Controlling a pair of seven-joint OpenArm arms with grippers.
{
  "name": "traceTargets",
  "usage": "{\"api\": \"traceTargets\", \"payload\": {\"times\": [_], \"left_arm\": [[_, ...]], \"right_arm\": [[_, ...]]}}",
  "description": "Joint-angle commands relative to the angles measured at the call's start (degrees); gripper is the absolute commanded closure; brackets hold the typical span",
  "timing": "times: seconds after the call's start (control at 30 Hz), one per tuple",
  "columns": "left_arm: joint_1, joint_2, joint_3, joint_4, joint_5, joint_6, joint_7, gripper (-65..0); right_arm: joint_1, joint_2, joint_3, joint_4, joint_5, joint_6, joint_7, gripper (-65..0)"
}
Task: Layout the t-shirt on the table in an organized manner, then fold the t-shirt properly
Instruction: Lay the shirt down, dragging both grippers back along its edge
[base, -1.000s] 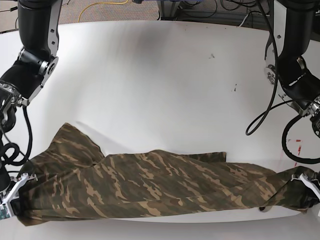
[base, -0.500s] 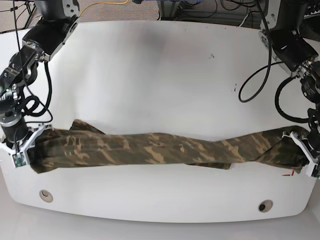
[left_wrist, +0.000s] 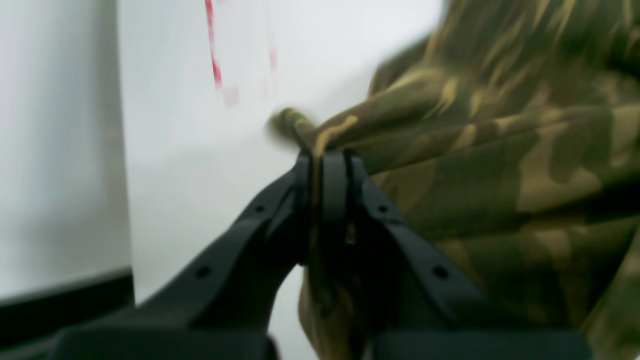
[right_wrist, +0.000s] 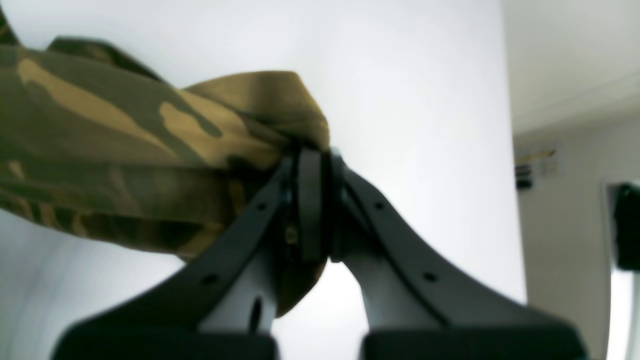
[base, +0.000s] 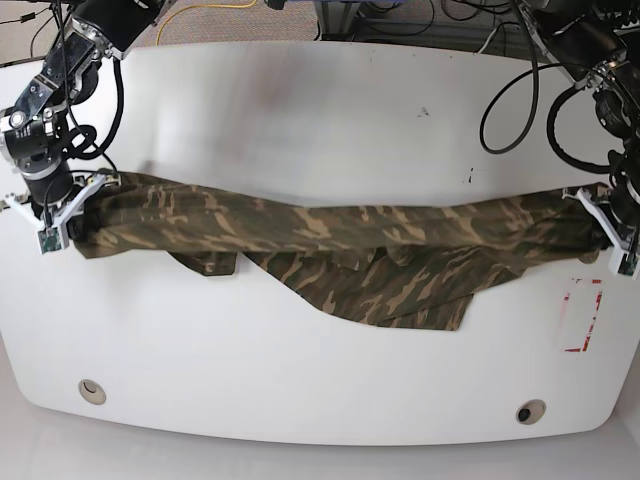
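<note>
The camouflage t-shirt (base: 330, 240) is stretched in a long band across the white table (base: 300, 120), with a loose flap (base: 410, 295) trailing toward the front edge. My left gripper (base: 608, 235), at the right of the base view, is shut on the shirt's right end. The left wrist view shows its jaws (left_wrist: 325, 160) pinching a fold of the t-shirt (left_wrist: 500, 150). My right gripper (base: 58, 215), at the left of the base view, is shut on the other end. In the right wrist view the gripper (right_wrist: 312, 160) clamps bunched t-shirt cloth (right_wrist: 125, 145).
A red-outlined rectangle mark (base: 582, 315) lies just in front of my left gripper, and shows blurred (left_wrist: 215, 60) in the left wrist view. Two round grommets (base: 92, 390) (base: 529, 411) sit near the front edge. Cables (base: 520, 110) hang by the right arm.
Both grippers have carried the shirt away from the front edge toward the table's middle. The tight band has loosened and a flap now spreads out below it.
</note>
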Motion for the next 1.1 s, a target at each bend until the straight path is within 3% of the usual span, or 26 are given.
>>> {"api": "traceTargets", "payload": {"times": [0.0, 0.6, 1.07], "left_arm": [[1.9, -2.5, -1.6, 1.3, 2.9, 0.4, -0.3, 0.0], [18.1, -2.7, -3.9, 1.3, 2.9, 0.4, -0.7, 0.0], [26.3, -4.9, -3.9, 1.1, 3.2, 0.4, -8.6, 0.0]], "right_arm": [[-1.9, 0.4, 1.9, 1.1, -2.4, -1.5, 0.3, 0.0], [-15.4, -7.7, 5.5, 1.1, -2.4, -1.5, 0.4, 0.0], [-19.7, -7.8, 5.4, 1.1, -2.7, -1.5, 0.4, 0.0]]}}
